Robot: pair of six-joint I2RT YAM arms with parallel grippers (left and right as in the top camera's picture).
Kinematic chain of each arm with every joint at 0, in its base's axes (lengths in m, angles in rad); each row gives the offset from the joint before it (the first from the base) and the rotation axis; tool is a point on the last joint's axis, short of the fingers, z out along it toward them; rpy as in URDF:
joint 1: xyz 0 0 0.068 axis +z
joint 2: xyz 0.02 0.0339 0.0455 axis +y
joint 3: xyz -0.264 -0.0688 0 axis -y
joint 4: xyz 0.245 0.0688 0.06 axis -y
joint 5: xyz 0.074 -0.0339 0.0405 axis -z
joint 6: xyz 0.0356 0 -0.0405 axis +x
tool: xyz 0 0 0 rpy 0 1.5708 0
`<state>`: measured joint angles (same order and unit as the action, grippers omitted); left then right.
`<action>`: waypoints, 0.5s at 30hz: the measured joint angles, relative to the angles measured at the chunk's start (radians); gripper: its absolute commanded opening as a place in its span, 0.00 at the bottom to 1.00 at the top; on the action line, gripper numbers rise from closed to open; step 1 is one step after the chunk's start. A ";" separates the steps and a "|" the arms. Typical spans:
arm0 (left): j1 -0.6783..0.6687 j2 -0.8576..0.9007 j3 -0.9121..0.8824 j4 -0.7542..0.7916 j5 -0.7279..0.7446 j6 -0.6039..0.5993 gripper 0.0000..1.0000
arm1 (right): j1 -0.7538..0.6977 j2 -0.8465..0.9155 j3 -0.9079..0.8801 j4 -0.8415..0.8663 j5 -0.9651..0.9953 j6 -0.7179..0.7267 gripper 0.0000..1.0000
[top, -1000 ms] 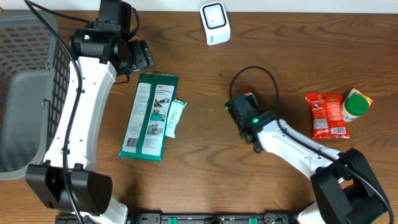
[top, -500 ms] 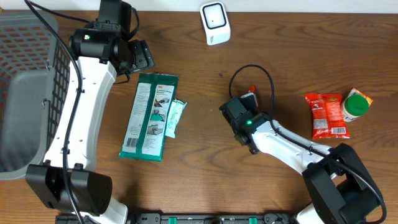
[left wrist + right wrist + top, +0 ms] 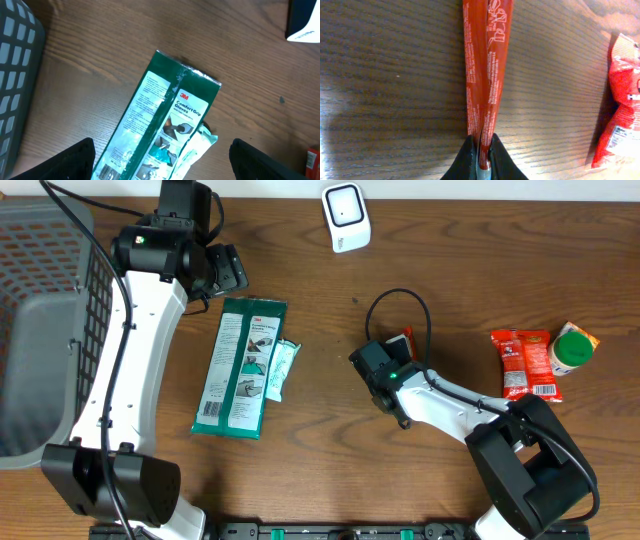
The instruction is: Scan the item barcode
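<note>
Wooden tabletop [image 3: 450, 260]: right tool [image 3: 481, 150] pinches thin red packet [image 3: 482, 65]; left tool [image 3: 162, 152] spread. Step, likely: item gripped. Next: present barcode to white scanner [image 3: 345, 217].

I note a wooden tabletop [image 3: 450, 270]. On it: green glove pack [image 3: 240, 367] touching a small sachet [image 3: 280, 370], white scanner [image 3: 346, 217] at the far edge, red snack packet [image 3: 525, 365] beside a green-lidded tub [image 3: 572, 350], gray basket [image 3: 40, 330] left.
</note>
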<state>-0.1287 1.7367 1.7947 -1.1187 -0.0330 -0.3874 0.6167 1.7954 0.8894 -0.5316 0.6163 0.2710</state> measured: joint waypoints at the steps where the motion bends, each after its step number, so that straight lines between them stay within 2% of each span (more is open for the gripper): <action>1: 0.000 0.000 0.000 0.000 0.000 0.000 0.86 | 0.000 0.000 0.001 0.000 -0.004 0.000 0.05; 5: 0.000 0.000 0.000 0.000 0.000 0.000 0.86 | 0.000 0.000 0.009 -0.004 -0.027 0.000 0.10; 10: 0.000 0.000 0.000 0.000 0.000 0.000 0.86 | 0.000 0.000 0.025 -0.022 -0.069 0.008 0.27; 15: 0.000 0.000 0.000 0.000 0.000 0.000 0.86 | 0.000 0.000 0.049 -0.022 -0.118 0.008 0.30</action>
<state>-0.1287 1.7367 1.7947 -1.1187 -0.0330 -0.3874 0.6167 1.7954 0.9382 -0.5537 0.4980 0.2787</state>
